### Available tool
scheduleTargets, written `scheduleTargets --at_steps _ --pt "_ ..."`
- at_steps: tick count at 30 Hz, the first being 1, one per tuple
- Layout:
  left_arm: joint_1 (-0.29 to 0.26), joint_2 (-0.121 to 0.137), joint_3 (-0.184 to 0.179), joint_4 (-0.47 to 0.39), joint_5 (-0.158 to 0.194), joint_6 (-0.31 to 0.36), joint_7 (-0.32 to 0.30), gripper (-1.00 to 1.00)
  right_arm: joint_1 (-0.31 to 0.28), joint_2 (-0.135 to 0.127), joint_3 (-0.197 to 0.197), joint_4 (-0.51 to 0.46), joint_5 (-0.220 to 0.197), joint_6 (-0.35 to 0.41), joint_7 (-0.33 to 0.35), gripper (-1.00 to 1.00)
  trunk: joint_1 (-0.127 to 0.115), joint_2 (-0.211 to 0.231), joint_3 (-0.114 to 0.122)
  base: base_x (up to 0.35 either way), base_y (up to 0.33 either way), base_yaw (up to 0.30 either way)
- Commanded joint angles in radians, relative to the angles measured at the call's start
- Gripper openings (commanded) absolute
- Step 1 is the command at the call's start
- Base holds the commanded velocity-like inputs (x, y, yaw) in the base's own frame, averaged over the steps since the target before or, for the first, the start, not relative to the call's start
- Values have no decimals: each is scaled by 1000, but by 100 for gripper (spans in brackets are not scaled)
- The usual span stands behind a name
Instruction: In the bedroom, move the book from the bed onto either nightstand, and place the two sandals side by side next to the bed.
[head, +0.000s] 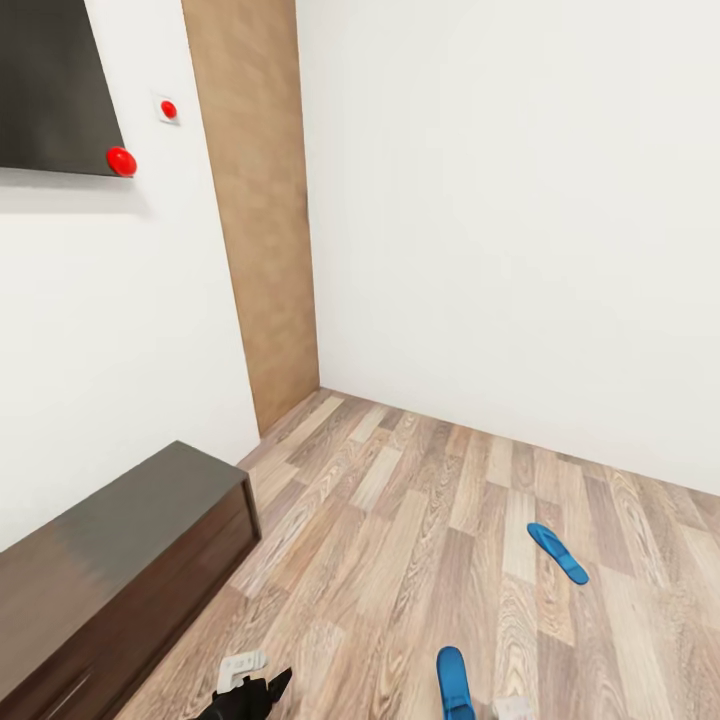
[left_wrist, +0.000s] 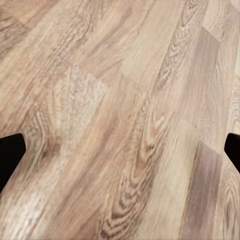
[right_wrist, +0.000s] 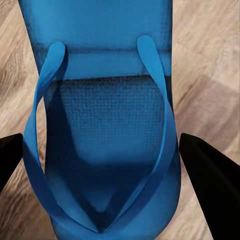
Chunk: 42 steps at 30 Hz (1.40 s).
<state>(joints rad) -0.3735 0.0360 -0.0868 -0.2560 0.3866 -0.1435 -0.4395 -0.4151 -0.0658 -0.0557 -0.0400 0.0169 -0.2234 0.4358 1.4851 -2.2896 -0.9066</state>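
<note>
the near sandal (right_wrist: 102, 125) is held up off the wood floor (head: 420, 520) in the right gripper (right_wrist: 107, 165), whose fingers stand wide either side of it, gripping it by its sides. it looks light, thin and bendy; pinching across the sole edges near the straps seems safest. the other sandal (head: 558, 552) lies well apart. the left gripper (left_wrist: 120, 150) hangs open over bare boards.
</note>
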Motion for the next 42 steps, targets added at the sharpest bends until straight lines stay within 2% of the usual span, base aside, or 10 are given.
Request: scheduleTargets --at_steps 1,8,24,42 --pt "-1 1 -8 1 8 -5 -1 100 -1 0 -6 1 2 -2 4 -100 0 0 -1 28 0 0" --pt "-1 1 -8 1 8 -5 0 100 -1 0 -6 0 2 -2 5 -100 0 0 -1 94 0 0" --pt "-1 1 -8 1 8 -5 0 100 -1 0 -6 0 2 -2 6 -100 0 0 -1 311 0 -2" --pt "-1 2 -8 1 8 -5 0 100 -1 0 -7 0 2 -2 8 -100 0 0 -1 322 0 -169"
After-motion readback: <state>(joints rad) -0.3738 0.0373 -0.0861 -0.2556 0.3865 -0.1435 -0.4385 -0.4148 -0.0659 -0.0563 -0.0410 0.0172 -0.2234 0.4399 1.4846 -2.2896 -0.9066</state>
